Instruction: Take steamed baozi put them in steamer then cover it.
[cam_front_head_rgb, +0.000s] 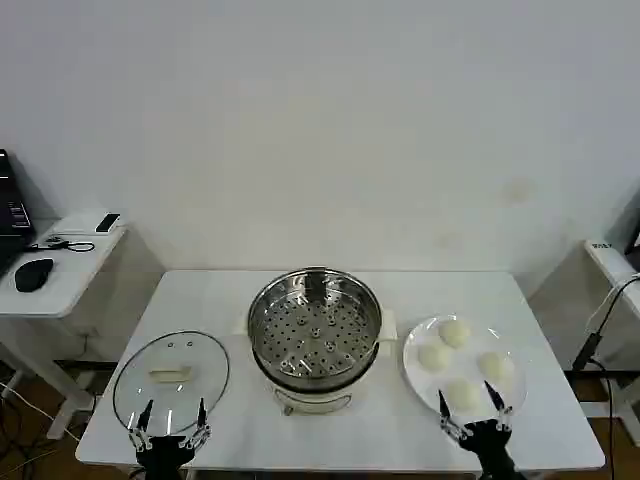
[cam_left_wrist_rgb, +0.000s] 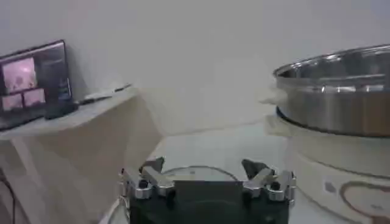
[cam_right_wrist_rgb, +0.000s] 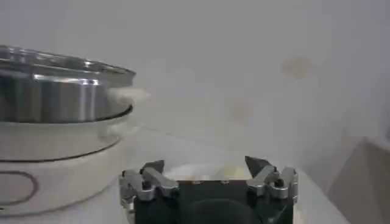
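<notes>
- At the centre of the white table (cam_front_head_rgb: 230, 300) sat the steamer (cam_front_head_rgb: 314, 333), a round, shiny steel pot on a cream-white base, its hole-dotted inner tray bare and uncovered.
- Over on the robot's left lay the cover (cam_front_head_rgb: 171, 380), a flat disc of clear glass with a metal rim and a cream bar handle in the middle, apart from the pot.
- On the right, a smooth white plate (cam_front_head_rgb: 415, 372) carried the steamed baozi (cam_front_head_rgb: 454, 332), four round, matte cream buns, close beside the steamer.
- Left gripper (cam_front_head_rgb: 172, 412) hung at the near rim of the cover, dark fingers spread wide, nothing between them.
- Right gripper (cam_front_head_rgb: 471, 401) hovered at the near edge of the plate, fingers parted wide too, empty, the nearest bun just beyond its tips.
- From the left wrist view, the steamer's polished wall (cam_left_wrist_rgb: 341, 97) curved above its cream base.
</notes>
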